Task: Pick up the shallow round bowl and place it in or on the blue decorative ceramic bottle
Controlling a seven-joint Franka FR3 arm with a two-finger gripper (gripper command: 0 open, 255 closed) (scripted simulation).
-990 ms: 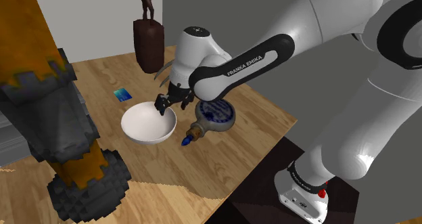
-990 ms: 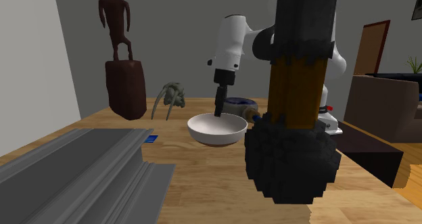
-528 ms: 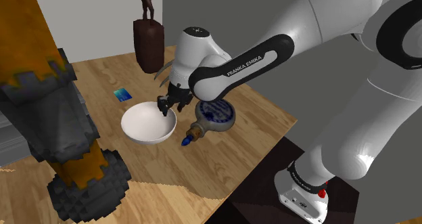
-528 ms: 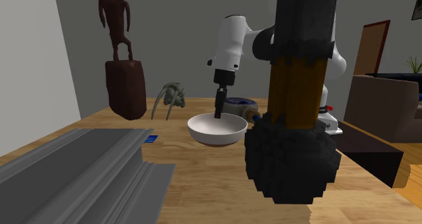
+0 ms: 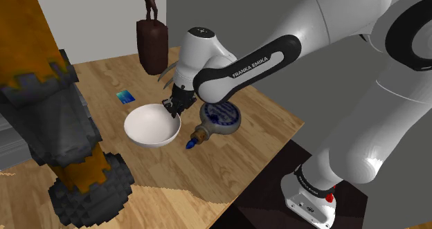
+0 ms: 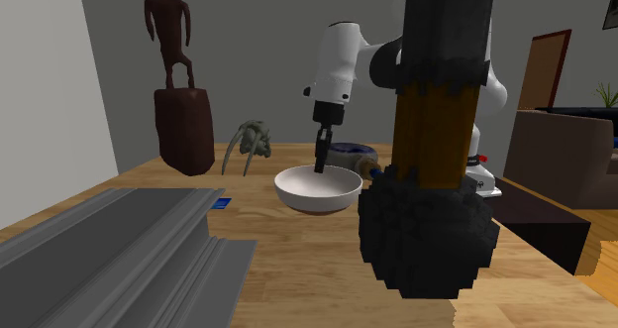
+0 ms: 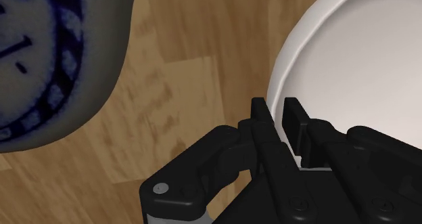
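A shallow white bowl [image 5: 151,126] [image 6: 319,189] [image 7: 358,67] rests on the wooden table [image 5: 228,158]. My black gripper [image 5: 172,108] [image 6: 320,163] [image 7: 277,113] is shut on the bowl's rim, one finger inside and one outside, at the edge nearest the bottle. The blue-and-white patterned bottle [image 5: 219,117] [image 6: 354,155] [image 7: 51,60] lies on its side just beside the bowl, its neck toward the table's near edge in the shoulder view.
A dark wooden figure on a block [image 5: 151,44] [image 6: 182,118] stands at the table's back. A grey clawed object [image 6: 248,145] sits near it. A small blue card [image 5: 125,97] lies past the bowl. A tall orange-and-black blocky post [image 5: 48,110] [image 6: 431,138] stands close by.
The fingers have closed from wide apart onto the bowl's rim. The arm and bowl have hardly moved.
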